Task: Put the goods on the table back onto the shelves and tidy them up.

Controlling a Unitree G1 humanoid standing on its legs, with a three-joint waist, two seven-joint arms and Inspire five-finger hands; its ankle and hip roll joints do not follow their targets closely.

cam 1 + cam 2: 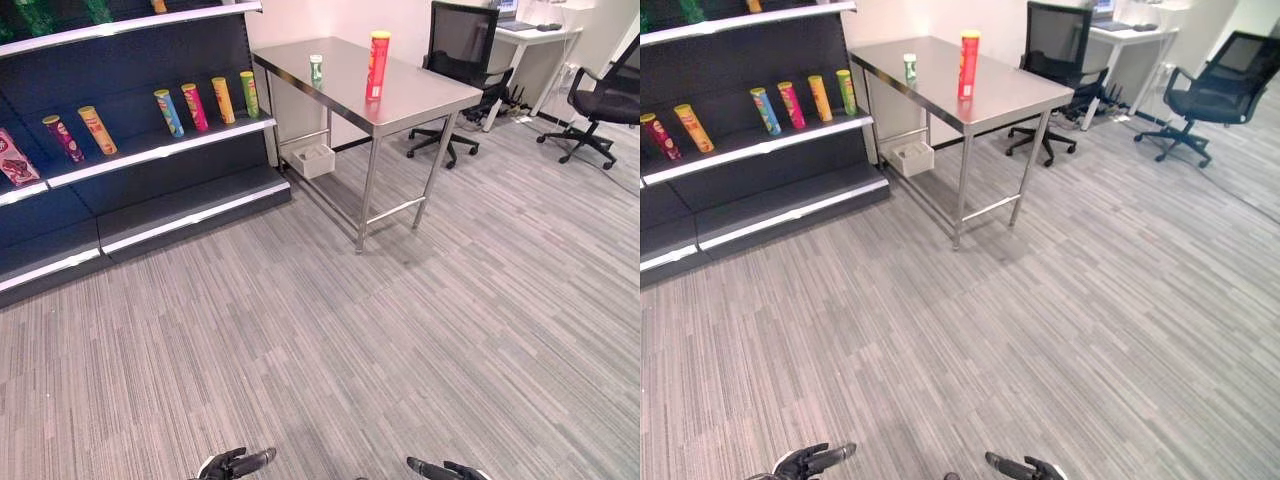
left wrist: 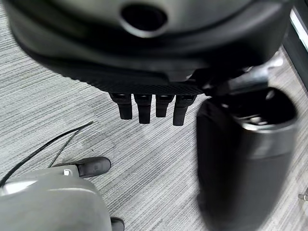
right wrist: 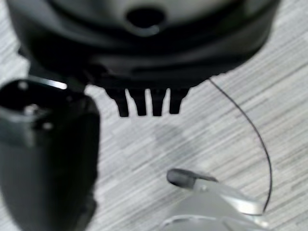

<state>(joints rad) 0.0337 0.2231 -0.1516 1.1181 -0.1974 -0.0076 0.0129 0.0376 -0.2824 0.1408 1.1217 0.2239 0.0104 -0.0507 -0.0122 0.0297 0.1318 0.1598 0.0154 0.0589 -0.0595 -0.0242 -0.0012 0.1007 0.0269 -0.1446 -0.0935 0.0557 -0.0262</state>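
Hands (image 1: 235, 464) (image 1: 445, 469) are hanging open and empty; you are standing far from the table (image 1: 420, 100), where two cans (image 1: 378, 65) (image 1: 316, 68) are waiting.

Both hands are cut off by the lower edge: left hand (image 1: 235, 464), right hand (image 1: 445, 469). The top shelf (image 1: 130, 25) is cropped. The small green can (image 1: 316, 68) is too small to read.
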